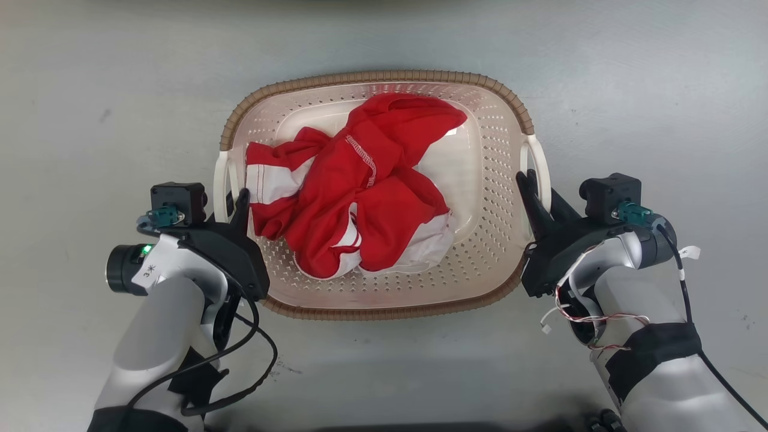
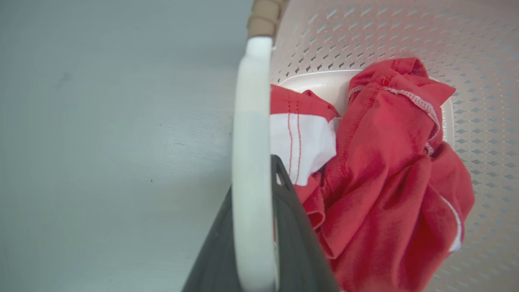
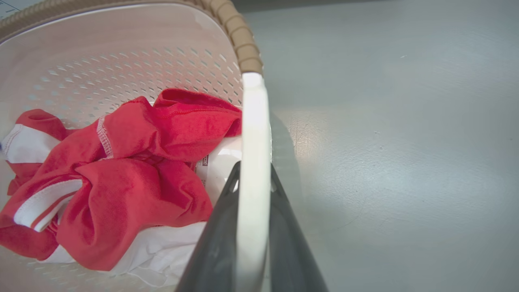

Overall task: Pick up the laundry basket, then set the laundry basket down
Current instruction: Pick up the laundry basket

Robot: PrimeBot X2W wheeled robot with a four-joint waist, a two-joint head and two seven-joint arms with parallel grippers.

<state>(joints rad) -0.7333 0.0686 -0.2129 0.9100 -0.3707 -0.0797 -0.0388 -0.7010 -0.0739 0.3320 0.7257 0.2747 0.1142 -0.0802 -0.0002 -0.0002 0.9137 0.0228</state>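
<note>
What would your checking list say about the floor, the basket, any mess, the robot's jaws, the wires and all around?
Surface: plain grey floor.
Job's things: laundry basket holding a red and white garment.
Clutter: nothing seen.
Grippers: left gripper, jaws shut on the left handle; right gripper, jaws shut on the right handle.
Cables: black cable loops below the left gripper; red and white wires hang below the right gripper.
Surroundings: nothing seen.

A white tag (image 1: 150, 271) on the left forearm (image 1: 159, 336) reads "3" followed by a star mark. The small sewn label (image 3: 204, 160) on the red garment (image 3: 134, 182) has print too tiny to read.
</note>
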